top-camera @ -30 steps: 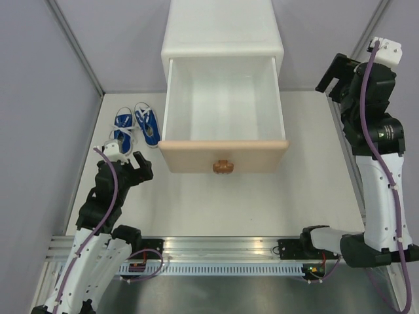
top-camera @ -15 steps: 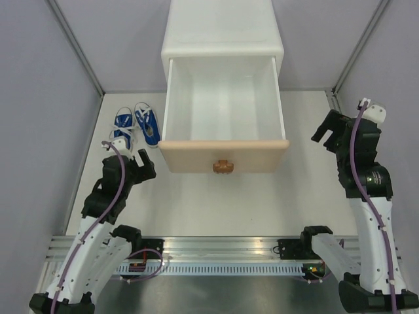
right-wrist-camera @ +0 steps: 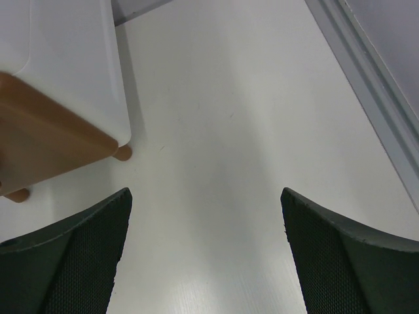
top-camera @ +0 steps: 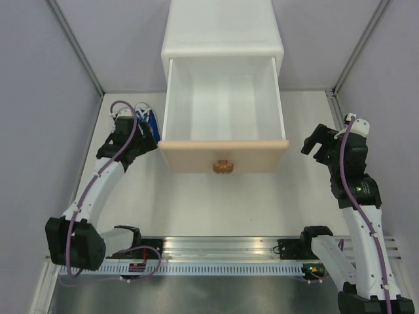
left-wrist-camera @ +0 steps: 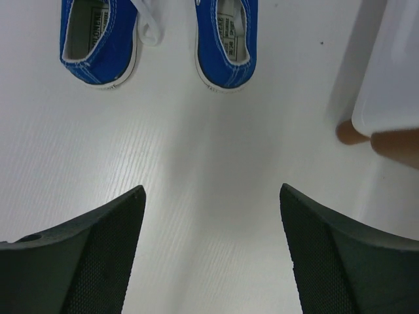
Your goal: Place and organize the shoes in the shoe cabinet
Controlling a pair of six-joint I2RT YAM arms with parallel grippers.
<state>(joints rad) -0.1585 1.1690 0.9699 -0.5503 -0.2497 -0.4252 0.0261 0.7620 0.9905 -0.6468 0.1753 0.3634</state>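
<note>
Between grey walls [top-camera: 39, 78], white table [top-camera: 229, 203], cabinet [top-camera: 222, 26]

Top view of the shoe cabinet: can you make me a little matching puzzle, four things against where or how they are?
1 blue shoes
2 upper drawer
3 left gripper
4 right gripper

A pulled out, empty
B open, above the table right of the cabinet
C on the table left of the cabinet
D open, facing the shoes' heels

Pairs: 1-C, 2-A, 3-D, 4-B
</note>
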